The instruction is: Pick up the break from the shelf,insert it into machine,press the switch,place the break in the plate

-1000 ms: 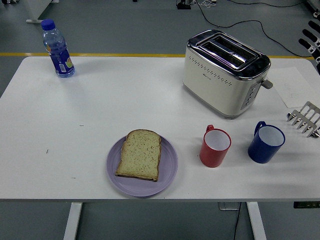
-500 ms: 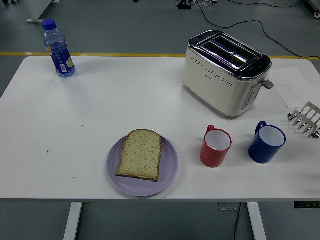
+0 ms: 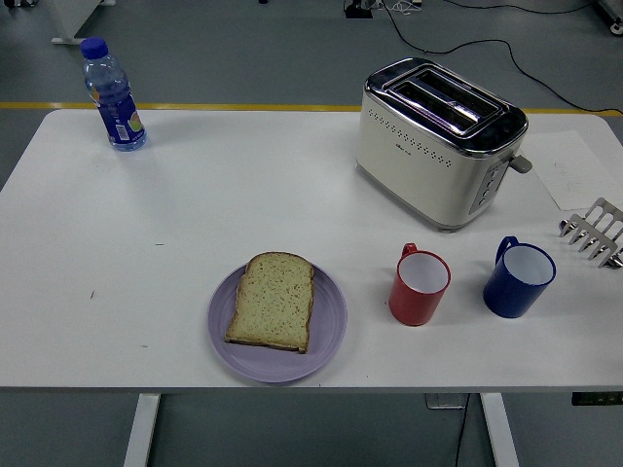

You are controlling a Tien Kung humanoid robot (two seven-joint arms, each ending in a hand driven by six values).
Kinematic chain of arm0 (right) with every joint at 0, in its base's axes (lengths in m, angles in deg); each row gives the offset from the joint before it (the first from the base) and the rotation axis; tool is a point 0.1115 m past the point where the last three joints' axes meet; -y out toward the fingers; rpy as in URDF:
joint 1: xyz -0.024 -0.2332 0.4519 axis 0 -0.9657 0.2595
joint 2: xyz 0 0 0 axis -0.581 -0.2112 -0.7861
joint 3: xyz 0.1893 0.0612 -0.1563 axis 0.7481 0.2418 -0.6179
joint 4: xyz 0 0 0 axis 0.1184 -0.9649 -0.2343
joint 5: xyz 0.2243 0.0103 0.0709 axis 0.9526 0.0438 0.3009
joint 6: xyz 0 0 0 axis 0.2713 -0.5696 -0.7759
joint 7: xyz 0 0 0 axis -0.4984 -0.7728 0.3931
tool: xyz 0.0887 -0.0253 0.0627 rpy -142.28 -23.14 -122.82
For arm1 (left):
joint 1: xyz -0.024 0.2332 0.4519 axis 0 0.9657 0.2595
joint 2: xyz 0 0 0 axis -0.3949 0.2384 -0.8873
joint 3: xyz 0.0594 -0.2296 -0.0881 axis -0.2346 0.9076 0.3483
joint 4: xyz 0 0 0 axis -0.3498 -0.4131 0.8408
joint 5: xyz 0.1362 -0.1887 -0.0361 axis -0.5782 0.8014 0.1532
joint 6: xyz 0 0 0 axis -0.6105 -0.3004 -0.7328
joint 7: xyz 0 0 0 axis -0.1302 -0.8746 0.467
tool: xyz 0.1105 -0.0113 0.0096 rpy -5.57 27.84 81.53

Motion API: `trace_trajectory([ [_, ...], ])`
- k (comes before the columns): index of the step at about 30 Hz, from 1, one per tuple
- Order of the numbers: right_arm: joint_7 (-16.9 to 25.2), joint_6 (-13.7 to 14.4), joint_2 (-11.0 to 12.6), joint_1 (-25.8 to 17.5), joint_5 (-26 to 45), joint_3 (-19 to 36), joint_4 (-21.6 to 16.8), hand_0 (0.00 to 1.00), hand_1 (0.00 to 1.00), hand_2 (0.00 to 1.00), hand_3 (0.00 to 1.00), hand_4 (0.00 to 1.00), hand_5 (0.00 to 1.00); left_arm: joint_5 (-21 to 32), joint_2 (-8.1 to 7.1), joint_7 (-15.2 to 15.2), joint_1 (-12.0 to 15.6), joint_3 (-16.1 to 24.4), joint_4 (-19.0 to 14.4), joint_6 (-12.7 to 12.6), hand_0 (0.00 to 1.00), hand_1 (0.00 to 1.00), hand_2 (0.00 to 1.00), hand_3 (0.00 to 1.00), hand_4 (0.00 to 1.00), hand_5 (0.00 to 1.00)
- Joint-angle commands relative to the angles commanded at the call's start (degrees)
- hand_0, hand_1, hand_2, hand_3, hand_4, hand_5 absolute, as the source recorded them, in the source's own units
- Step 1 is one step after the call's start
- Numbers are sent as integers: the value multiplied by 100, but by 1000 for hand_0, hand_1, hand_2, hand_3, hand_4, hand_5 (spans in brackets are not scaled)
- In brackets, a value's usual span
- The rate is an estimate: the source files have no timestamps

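Note:
A slice of bread [image 3: 273, 301] lies flat on a purple plate [image 3: 329, 321] near the table's front edge. The cream and chrome toaster [image 3: 438, 142] stands at the back right, its two slots empty and its lever [image 3: 521, 163] on the right end. A metal toast rack [image 3: 594, 232] sits at the right edge with no bread in it. Neither of my hands appears in the head view.
A red mug [image 3: 420, 285] and a blue mug [image 3: 519, 277] stand in front of the toaster. A water bottle with a blue label [image 3: 114, 96] is at the back left. A sheet of paper [image 3: 574, 167] lies at the far right.
My right hand, seen at the top right edge a second ago, has left the view. Nothing on the table has moved.

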Motion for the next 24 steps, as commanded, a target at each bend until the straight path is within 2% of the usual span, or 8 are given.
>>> trace_trajectory([
  [4,27,-18,-417,-86,-66,285,110,829,775,762,727,531,352,-56,-6,2,5,30,0,9,685,693,675,566,278,830],
  [5,38,-44,-583,-99,-60,404,175,827,770,756,720,532,353,-44,-8,7,9,25,0,10,685,693,675,565,278,830],
  [7,47,-65,-685,-105,-44,471,218,827,770,756,720,532,353,-44,-9,10,11,25,0,11,685,693,675,565,278,830],
  [8,63,-103,-865,-110,-1,584,281,827,770,756,720,532,353,-56,-8,12,14,30,0,10,685,693,675,565,278,830],
  [11,98,-127,-1084,-114,-3,668,360,820,767,754,715,533,358,-100,-6,7,13,42,0,16,685,692,675,565,278,831],
  [15,119,-136,-1196,-106,-58,723,438,820,767,754,715,533,358,-189,-2,-7,9,74,0,32,685,692,675,565,278,831],
  [24,116,-108,-1227,-103,-101,836,474,811,765,753,712,534,359,-76,-9,22,14,-6,0,31,685,692,675,565,279,833],
])
